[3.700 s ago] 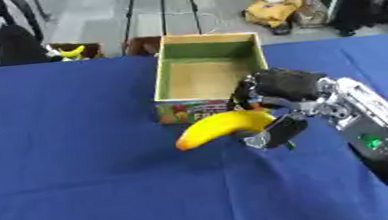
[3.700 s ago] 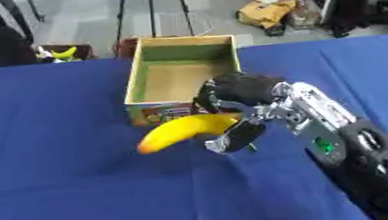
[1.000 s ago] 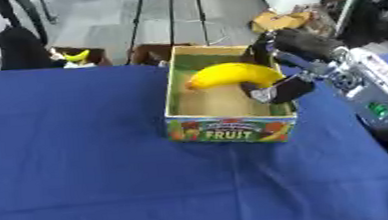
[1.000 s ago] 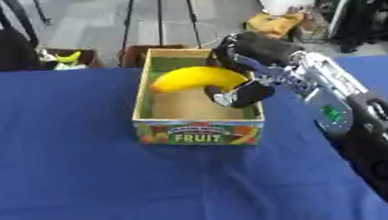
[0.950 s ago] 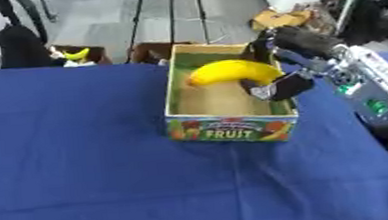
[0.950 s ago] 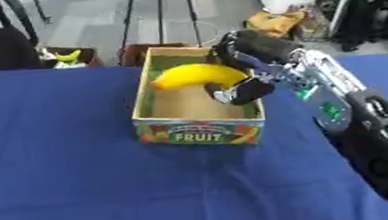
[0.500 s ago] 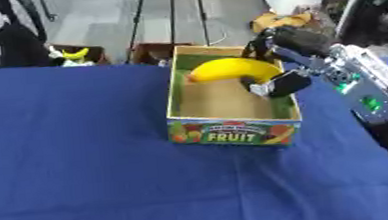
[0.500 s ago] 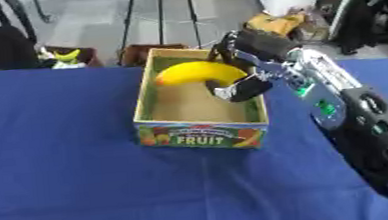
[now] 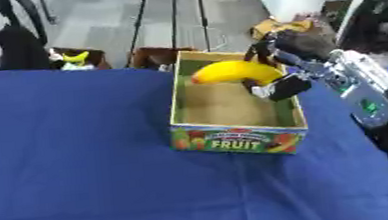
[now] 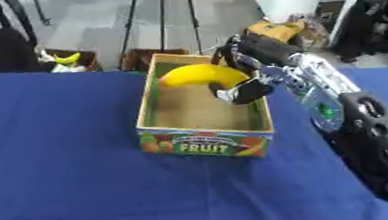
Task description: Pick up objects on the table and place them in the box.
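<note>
Left eye view: fingers (image 9: 261, 51) and thumb of the right hand (image 9: 284, 69) curled round one end of a yellow banana (image 9: 234, 71), gripping it there so that the rest juts out toward the left. Held roughly level, slightly bowed upward, above the open box (image 9: 177, 103) and over its far half, not yet resting on the cardboard floor. Probably carried end-on like this to leave the long body free to go down between the walls without the hand catching the rim. Wrist and forearm reaching in from the right side, across the box's right wall, silver and black with a small green light on the casing.

Box standing toward the far edge of the blue tabletop (image 9: 71, 168), nearer the right side than the left, green-lined walls, bare brown bottom, and the word FRUIT on the panel facing the near edge. Nothing seen inside it yet. No other loose things visible on the cloth around the box.

Left hand not in either view.

Beyond the far edge, on the floor, a small dark crate (image 9: 77, 59) with something yellow in it, and tripod legs (image 9: 140, 19) standing behind; neither touched.

By judgement: placing step nearly complete, with lowering and letting go remaining. Risk small, mainly the free tip snagging the left wall if dropped askew.
</note>
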`<state>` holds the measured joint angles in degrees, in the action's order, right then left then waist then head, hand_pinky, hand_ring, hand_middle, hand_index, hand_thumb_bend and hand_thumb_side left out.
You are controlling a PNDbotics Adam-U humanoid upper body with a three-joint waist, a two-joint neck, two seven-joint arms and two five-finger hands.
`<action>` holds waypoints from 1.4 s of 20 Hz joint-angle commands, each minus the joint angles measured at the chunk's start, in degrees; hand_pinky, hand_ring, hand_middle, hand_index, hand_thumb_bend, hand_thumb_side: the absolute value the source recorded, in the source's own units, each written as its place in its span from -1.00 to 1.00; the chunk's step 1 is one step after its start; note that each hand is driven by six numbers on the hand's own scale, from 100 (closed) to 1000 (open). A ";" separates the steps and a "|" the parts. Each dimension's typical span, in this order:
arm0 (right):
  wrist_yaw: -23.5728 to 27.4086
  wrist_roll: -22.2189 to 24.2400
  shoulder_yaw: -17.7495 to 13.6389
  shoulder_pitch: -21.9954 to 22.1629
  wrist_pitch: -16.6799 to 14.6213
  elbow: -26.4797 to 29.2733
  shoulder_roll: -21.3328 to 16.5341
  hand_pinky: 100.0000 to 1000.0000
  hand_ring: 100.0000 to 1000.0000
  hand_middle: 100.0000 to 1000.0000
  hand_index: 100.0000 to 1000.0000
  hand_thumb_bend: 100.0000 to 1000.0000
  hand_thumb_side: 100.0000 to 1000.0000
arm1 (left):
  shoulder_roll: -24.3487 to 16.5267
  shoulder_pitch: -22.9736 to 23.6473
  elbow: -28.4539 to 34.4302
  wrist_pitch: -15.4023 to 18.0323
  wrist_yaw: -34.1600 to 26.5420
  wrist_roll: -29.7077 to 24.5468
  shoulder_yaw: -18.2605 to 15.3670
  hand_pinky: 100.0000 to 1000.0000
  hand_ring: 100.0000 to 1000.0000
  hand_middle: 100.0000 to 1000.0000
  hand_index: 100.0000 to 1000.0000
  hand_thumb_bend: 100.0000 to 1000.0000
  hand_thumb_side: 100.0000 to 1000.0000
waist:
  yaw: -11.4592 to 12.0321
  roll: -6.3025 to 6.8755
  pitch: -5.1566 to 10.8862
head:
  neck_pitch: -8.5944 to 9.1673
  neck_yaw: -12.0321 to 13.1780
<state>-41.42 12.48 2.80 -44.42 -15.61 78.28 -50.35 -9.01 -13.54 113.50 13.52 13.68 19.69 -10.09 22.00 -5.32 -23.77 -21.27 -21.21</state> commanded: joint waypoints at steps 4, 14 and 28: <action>-0.24 -1.83 -1.84 -1.12 -0.10 -1.49 -3.79 0.20 0.15 -0.46 0.17 -1.00 -0.21 | -0.37 -0.70 1.09 0.08 0.39 -0.31 0.09 -0.28 -0.33 -0.18 0.18 -1.00 1.00 | 0.33 -0.17 0.65 | 1.96 -0.66; -0.25 -4.16 -2.84 -1.46 -0.39 -5.54 -5.64 0.19 0.16 -0.46 0.16 -1.00 -0.22 | -0.56 -1.32 1.09 0.30 0.61 -0.65 0.27 -0.28 -0.33 -0.18 0.17 -1.00 1.00 | 1.90 -1.34 -0.15 | 3.74 -2.31; -0.51 -6.77 -4.22 -0.32 -0.73 -9.71 -7.71 0.19 0.16 -0.45 0.15 -1.00 -0.22 | -0.44 -1.32 1.09 0.53 1.32 -0.24 -0.15 -0.28 -0.34 -0.19 0.17 -1.00 1.00 | 3.15 -2.08 -1.12 | 5.62 -3.86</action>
<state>-41.76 6.18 -0.40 -44.26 -16.33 68.51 -55.00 -9.00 -14.59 113.50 13.94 14.71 19.36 -9.77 25.11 -7.68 -25.99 -16.54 -24.84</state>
